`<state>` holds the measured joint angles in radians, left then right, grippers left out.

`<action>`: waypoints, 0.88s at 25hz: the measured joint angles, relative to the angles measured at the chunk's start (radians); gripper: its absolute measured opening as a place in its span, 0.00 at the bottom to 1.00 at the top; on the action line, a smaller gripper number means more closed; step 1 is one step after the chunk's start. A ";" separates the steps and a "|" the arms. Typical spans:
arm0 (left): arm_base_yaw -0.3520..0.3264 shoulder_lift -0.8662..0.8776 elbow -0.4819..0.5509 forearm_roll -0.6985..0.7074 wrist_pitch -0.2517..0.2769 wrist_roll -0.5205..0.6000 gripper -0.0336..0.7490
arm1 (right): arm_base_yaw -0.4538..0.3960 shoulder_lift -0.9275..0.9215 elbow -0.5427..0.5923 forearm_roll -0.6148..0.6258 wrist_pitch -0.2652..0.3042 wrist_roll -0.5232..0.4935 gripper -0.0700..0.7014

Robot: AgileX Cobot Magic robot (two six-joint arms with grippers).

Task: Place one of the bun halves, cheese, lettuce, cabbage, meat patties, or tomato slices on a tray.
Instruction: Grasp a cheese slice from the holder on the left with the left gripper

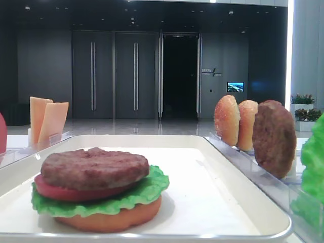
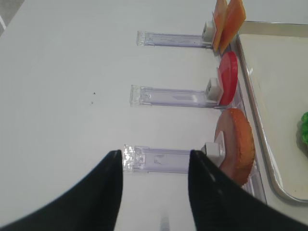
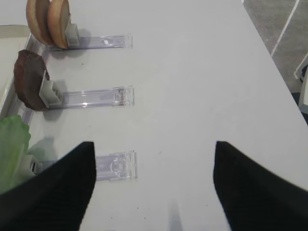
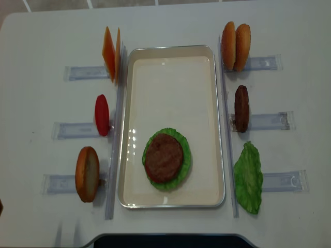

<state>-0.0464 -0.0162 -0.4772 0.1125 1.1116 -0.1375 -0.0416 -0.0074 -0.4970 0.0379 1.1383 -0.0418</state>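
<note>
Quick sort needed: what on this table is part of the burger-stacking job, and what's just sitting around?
Job things:
- tray
- stack on it: bun, tomato, lettuce, patty
- cheese
- tomato slice
- bun half
- two bun halves
- spare patty
- lettuce leaf

Just there:
- clear racks
- table

Building lobby or showroom, tall dark double doors [image 1: 114,76], wall screen [image 1: 235,86]

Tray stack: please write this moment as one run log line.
tray: bun, lettuce, tomato, patty stacked | cheese: racked | left pincer: open, empty | right pincer: open, empty
</note>
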 joint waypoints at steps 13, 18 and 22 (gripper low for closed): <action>0.000 0.000 0.000 0.000 0.000 0.001 0.48 | 0.000 0.000 0.000 0.000 0.000 0.000 0.76; 0.000 0.000 0.000 0.004 0.000 0.001 0.48 | 0.000 0.000 0.000 0.000 0.000 0.000 0.76; 0.000 0.023 0.000 0.004 0.001 0.001 0.48 | 0.000 0.000 0.000 0.000 0.000 0.000 0.76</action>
<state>-0.0464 0.0069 -0.4772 0.1169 1.1124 -0.1367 -0.0416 -0.0074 -0.4970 0.0379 1.1383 -0.0418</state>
